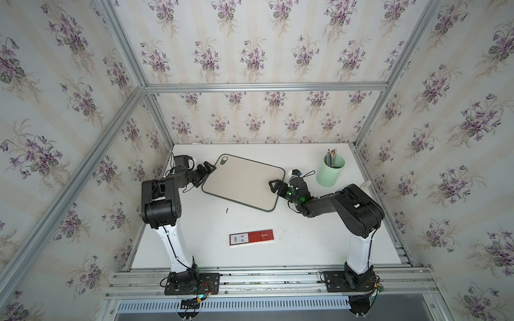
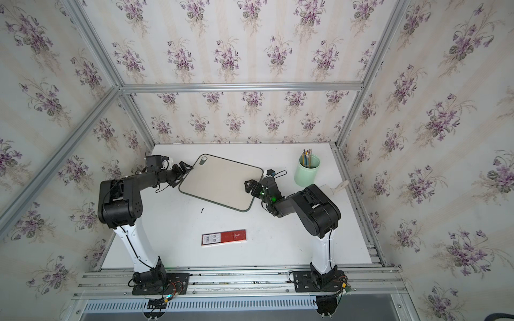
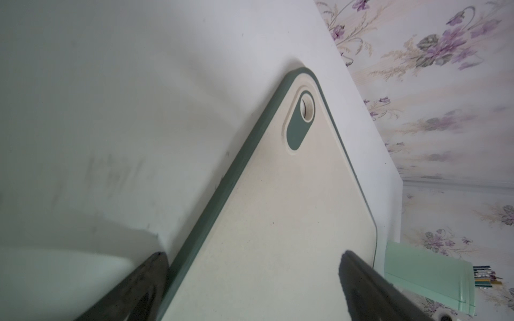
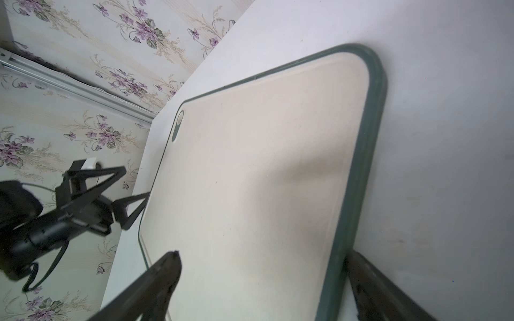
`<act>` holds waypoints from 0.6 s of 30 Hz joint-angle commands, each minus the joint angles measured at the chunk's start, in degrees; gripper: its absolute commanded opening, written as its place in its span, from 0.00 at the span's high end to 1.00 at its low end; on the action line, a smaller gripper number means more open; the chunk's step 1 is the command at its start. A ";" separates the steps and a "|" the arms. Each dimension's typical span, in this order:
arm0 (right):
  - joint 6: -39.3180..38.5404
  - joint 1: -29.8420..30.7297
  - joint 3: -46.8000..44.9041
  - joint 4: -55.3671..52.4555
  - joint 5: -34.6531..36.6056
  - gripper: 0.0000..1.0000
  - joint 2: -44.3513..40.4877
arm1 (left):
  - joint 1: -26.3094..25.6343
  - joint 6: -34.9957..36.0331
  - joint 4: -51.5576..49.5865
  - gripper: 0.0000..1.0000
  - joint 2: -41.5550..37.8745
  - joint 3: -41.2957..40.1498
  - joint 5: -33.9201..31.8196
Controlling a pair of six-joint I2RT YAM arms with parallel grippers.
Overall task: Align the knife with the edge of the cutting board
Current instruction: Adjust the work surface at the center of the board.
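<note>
Cutting board [image 1: 244, 182]: lies flat and askew on the far half of the tabletop [image 1: 300, 250], between the two grippers, with the oval hole [image 1: 224, 159] at the corner closest to the far edge.
Knife [image 2: 340, 186]: seen in both top views only, as a white shape poking out from behind the right arm's elbow. Near the tabletop's right edge, close to the green cup, well apart from the board. Blade mostly hidden, and less of it in a top view [image 1: 366, 183].
Left gripper [image 1: 207, 175]: at the board's left short edge, below the hole corner. Left wrist view [image 3: 254, 266]: jaws wide apart, one finger [image 3: 150, 278] outside the dark green rim over bare tabletop, the other over the beige face. Contact with the rim not clear.
Right gripper [image 1: 274, 186]: at the board's right short edge. Right wrist view [image 4: 261, 261]: jaws spread wide across the rim, one finger [image 4: 164, 275] above the beige face, the other just outside the rim. Not clamped on the board.
Left wrist view only: oval hole up close, showing a round opening at one end.
Right wrist view only: left gripper across the board, spread at the opposite edge.
Green cup [image 1: 330, 171]: upright toward the far right corner, holding pencils. Also at the edge of the left wrist view [image 3: 428, 278].
Red-and-white box [image 1: 251, 237]: flat on the near middle of the tabletop, in both top views only.
Dark mark [image 1: 227, 210]: small, on the tabletop between board and box.
</note>
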 commanded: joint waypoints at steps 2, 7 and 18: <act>0.71 0.29 -0.14 -10.43 -8.94 0.04 -1.07 | -0.99 -0.32 -4.57 0.00 -9.38 -14.16 3.87; 0.72 1.85 -2.17 -13.51 -10.72 0.05 -3.51 | -1.88 -1.64 1.82 0.00 -21.43 -31.37 5.42; 5.00 5.39 -17.85 -7.35 -11.98 0.06 -13.10 | -18.07 -7.17 -3.24 0.00 -48.29 -48.70 -0.89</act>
